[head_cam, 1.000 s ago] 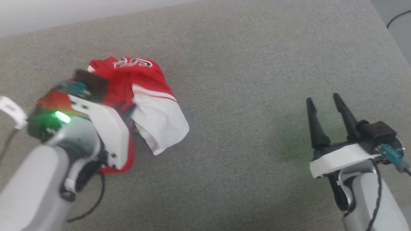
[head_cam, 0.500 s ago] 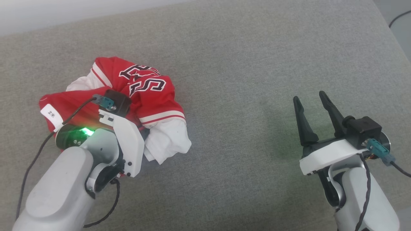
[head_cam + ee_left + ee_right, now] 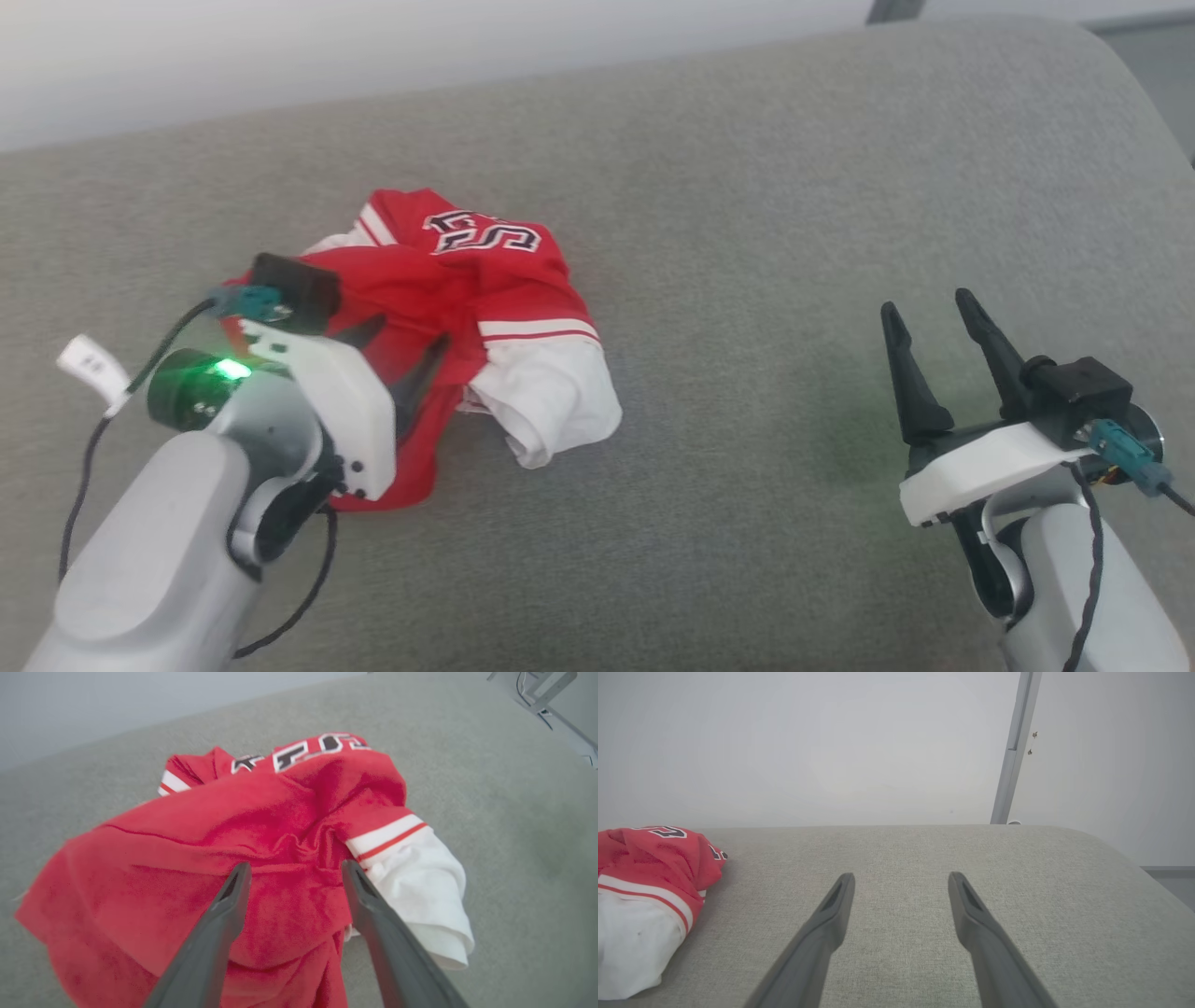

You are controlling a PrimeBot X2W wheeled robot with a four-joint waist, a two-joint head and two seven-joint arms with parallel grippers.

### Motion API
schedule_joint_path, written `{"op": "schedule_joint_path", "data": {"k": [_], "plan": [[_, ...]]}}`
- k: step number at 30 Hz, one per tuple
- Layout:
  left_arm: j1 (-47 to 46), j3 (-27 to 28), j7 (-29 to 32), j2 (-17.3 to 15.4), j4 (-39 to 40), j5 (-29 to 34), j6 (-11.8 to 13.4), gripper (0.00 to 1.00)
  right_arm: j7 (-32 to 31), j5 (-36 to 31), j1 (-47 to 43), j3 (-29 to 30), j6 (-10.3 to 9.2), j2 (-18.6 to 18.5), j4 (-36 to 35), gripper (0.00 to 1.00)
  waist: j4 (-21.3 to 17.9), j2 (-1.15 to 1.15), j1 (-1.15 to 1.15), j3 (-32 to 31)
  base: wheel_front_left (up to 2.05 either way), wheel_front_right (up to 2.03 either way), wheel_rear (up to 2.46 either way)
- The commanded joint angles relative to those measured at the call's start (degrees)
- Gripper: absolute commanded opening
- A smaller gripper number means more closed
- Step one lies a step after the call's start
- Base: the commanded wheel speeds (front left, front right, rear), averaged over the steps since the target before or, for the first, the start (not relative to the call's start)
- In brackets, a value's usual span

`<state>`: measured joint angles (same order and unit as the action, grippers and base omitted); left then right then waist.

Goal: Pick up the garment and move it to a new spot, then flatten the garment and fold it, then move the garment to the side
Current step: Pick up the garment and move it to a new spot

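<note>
So the garment (image 3: 467,289) sits crumpled in a heap on the left half of the padded grey bench (image 3: 766,215), away from both the far edge and the near one. It's bunched up red side out. The black-and-white lettering (image 3: 481,233) is on the fold toward the far edge, and one white sleeve (image 3: 551,401) with red-and-white trim flops out toward the middle of the bench.

The left gripper (image 3: 415,329) is right over the near-left part of the heap. It points toward the far edge with its fingers spread apart and nothing pinched between them. In the left wrist view the two dark fingers straddle a wrinkled ridge of red cloth. I can't tell whether the tips actually touch it. The white sleeve lies just beside the right-hand finger.

The right gripper (image 3: 924,301) is well apart from the garment, over bare bench on the right half near the right edge. It's spread wide too and holding nothing. In its wrist view the heap is off at the left, with a pale wall (image 3: 831,742) behind the far edge and a grey post (image 3: 1013,751) by the rounded far right corner.
</note>
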<state>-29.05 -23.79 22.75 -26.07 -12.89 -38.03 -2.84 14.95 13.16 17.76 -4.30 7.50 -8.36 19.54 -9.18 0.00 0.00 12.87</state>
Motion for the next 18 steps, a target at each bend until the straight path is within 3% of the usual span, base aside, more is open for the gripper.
{"op": "schedule_joint_path", "data": {"k": [1,18], "plan": [[1.39,0.8,-1.92,-0.22,0.01,0.13,-0.29,1.0,0.27,0.38,-0.56,-0.03,-0.02,-0.31,0.15,1.0,1.63,0.0,0.0,-1.61,0.0,0.0,0.0],[14.4,12.78,-26.57,-4.12,-2.13,-2.58,0.07,1.0,-0.6,1.0,-4.11,0.51,-0.02,-2.32,-0.22,1.0,8.22,0.0,0.0,-8.06,0.0,0.0,0.0]]}}
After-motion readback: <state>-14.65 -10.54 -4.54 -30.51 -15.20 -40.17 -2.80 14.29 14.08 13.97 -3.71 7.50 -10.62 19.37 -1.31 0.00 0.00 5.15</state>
